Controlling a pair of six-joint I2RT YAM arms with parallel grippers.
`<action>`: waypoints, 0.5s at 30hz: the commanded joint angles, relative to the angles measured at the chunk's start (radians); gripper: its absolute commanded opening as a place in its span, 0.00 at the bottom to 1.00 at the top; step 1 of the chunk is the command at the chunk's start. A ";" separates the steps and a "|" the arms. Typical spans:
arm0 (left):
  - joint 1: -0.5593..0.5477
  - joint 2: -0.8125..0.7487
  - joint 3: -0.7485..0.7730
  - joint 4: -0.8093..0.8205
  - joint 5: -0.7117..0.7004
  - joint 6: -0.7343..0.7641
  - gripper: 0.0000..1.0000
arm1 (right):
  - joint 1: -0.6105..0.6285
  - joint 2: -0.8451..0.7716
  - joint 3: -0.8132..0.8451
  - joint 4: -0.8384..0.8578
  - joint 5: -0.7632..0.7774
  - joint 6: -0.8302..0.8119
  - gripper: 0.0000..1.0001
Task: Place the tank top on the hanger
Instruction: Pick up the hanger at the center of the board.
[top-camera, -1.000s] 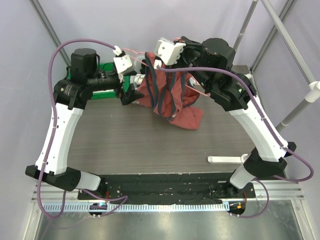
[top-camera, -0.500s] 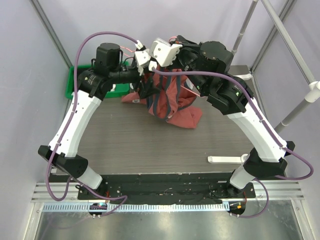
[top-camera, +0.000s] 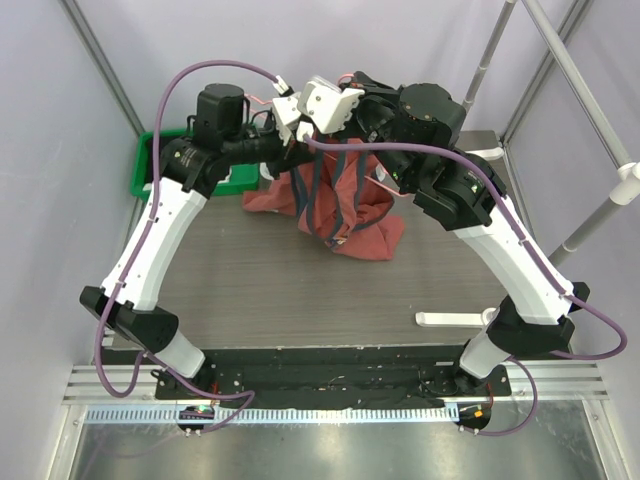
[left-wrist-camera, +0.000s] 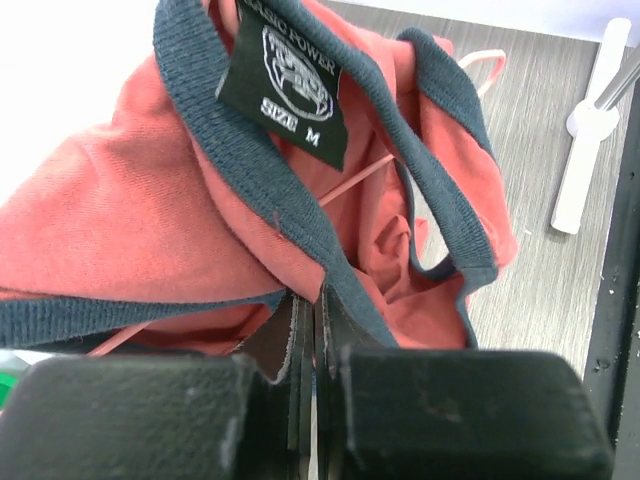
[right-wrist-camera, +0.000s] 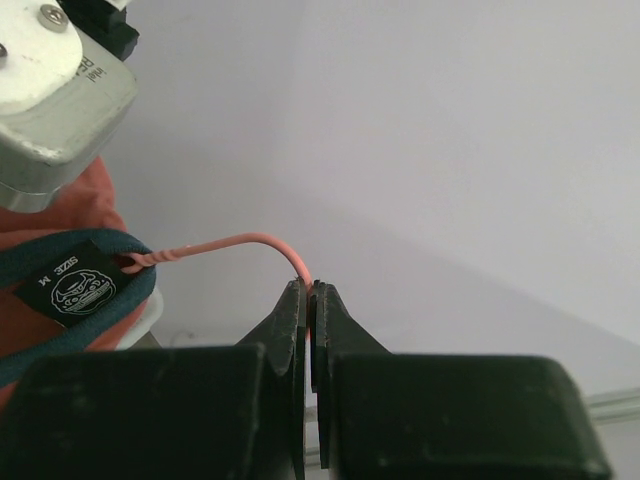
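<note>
Fingers (left-wrist-camera: 296, 360) of the left gripper (left-wrist-camera: 312, 300) are pressed together on the navy neck trim (left-wrist-camera: 262, 175) of the tank top (top-camera: 340, 195), just below its size label (left-wrist-camera: 290, 85). The right gripper (right-wrist-camera: 312, 298) pinches the hook of the pink wire hanger (right-wrist-camera: 250, 240). The shirt hangs between them at the far side of the table (top-camera: 250, 290), its hem pooled on the wood. To seat it well, the right should probably hold the hook steady while the left draws the trim outward over the wire shoulder, without twisting the strap. Both arms reach high and forward, wrists nearly meeting.
</note>
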 joint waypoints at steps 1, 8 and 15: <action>-0.003 -0.048 0.050 0.003 0.024 0.006 0.00 | 0.005 -0.025 0.039 0.083 0.024 0.022 0.01; -0.003 -0.045 0.217 -0.006 -0.027 0.000 0.00 | 0.005 -0.042 -0.017 0.051 0.036 0.005 0.01; -0.003 -0.044 0.315 -0.015 -0.126 0.101 0.00 | 0.005 -0.039 -0.006 0.005 0.015 0.034 0.01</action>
